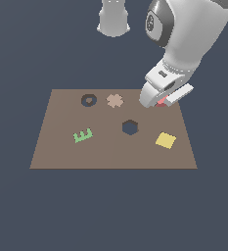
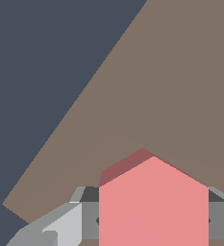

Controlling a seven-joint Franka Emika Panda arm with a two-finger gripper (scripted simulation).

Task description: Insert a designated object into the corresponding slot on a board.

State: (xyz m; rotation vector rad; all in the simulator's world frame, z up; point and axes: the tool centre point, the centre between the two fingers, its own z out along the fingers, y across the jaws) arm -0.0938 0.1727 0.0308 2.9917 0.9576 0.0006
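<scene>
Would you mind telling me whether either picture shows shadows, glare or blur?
Exterior view: flat, even light, no glare, no cast shadows on the board; edges slightly soft. Wrist view: sharp, the red block shows one darker shaded face between the gripper fingers.

No readable text, labels or numbers anywhere, just a green E-shaped piece (image 1: 83, 135) near the board's (image 1: 61, 152) left edge.
</scene>
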